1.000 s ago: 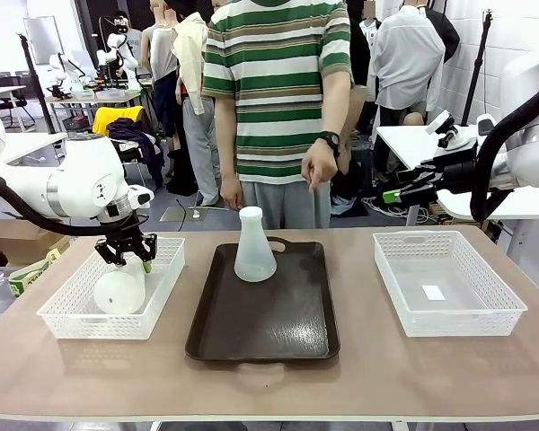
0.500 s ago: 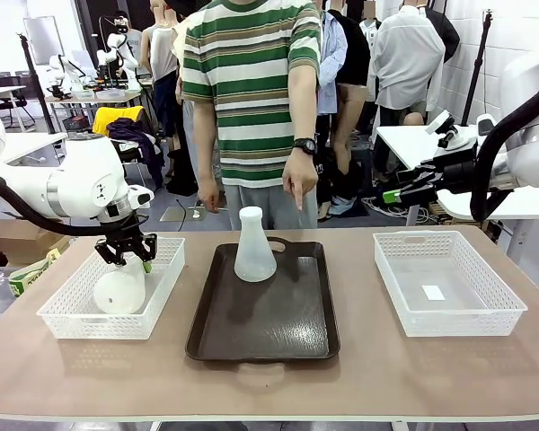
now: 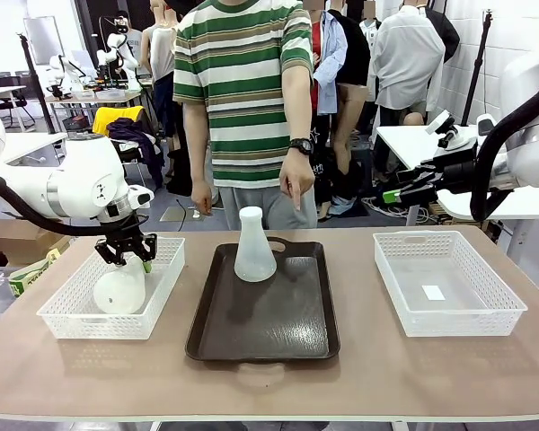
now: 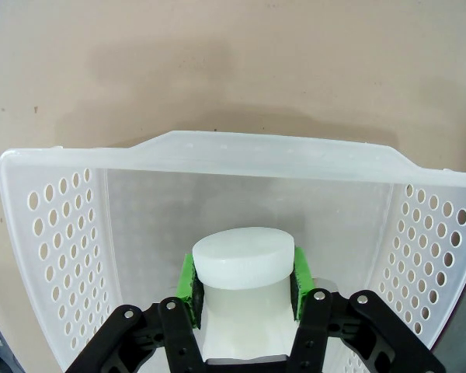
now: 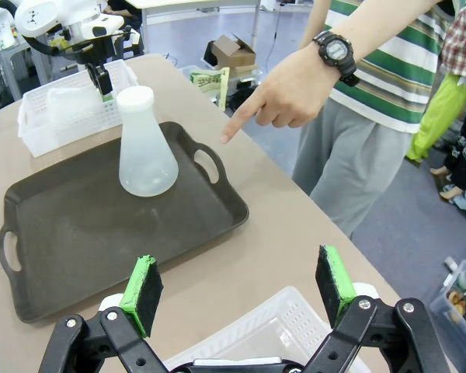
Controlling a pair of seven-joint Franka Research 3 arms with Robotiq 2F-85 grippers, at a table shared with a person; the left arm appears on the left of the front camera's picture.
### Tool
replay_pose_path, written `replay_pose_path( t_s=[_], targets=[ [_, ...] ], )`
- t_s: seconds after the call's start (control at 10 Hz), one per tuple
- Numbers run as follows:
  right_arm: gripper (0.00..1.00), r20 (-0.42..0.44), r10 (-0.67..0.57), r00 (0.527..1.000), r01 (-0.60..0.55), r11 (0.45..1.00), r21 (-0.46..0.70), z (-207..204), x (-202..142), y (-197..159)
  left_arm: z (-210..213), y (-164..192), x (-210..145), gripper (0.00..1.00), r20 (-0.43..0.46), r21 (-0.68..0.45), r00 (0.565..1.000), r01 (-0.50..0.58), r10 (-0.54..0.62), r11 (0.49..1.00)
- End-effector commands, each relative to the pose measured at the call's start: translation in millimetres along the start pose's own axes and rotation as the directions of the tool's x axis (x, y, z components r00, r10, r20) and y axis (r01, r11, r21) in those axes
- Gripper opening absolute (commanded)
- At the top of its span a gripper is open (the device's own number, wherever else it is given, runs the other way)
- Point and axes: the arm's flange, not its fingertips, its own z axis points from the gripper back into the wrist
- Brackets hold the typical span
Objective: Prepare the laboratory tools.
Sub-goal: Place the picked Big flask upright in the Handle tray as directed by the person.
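Our two arms are glossy white with rounded joint housings; the left arm (image 3: 76, 184) ends in a black linkage gripper (image 4: 243, 285) with bright green pads and silver screws at its pivots. A thick black cable loops along the right arm (image 3: 521, 135), whose gripper (image 5: 239, 289) is the same black-and-green build. The person (image 3: 242, 99) wears a green, white and brown striped T-shirt, grey trousers and a black wristwatch (image 5: 333, 51).

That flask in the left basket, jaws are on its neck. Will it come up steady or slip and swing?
The flask looks empty and thin-walled, so probably light. The left gripper has its green pads on the smooth neck just under the wider lip, which should catch any slip. The wide base hanging below may swing a little; lift slowly clear of the basket.
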Motion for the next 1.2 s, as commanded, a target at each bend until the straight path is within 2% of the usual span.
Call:
replay_pose_path(
  t_s=[0.0, 0.4, 0.5, 0.7, 0.8, 0.9, 1.1],
  targets=[
    [1.00, -0.012, -0.009, 1.000, 0.009, 1.000, 0.004, 1, 1, 1, 0, 0, 0, 0.00, 0.001, 0.000, 1.000, 0.000, 0.000, 1.000],
    [1.00, -0.012, -0.009, 1.000, 0.009, 1.000, 0.004, 1, 1, 1, 0, 0, 0, 0.00, 0.000, 0.000, 1.000, 0.000, 0.000, 1.000],
    [1.00, -0.012, -0.009, 1.000, 0.009, 1.000, 0.004, 1, 1, 1, 20, -8, -6, 0.00, -0.015, -0.012, 0.999, 0.039, -0.039, 0.999],
    [1.00, -0.012, -0.009, 1.000, 0.009, 1.000, 0.004, 1, 1, 1, 65, -24, -16, 0.00, 0.015, -0.038, 0.993, 0.119, -0.118, 0.992],
    [1.00, -0.012, -0.009, 1.000, 0.009, 1.000, 0.004, 1, 1, 1, 87, -28, -18, 0.00, -0.016, -0.134, 0.979, 0.198, -0.202, 0.971],
    [1.00, -0.012, -0.009, 1.000, 0.009, 1.000, 0.004, 1, 1, 1, 112, -28, -20, 0.00, 0.047, -0.178, 0.965, 0.262, -0.258, 0.948],
    [1.00, -0.012, -0.009, 1.000, 0.009, 1.000, 0.004, 1, 1, 1, 158, -30, -31, 0.00, 0.158, -0.232, 0.910, 0.411, -0.383, 0.882]
  ],
)
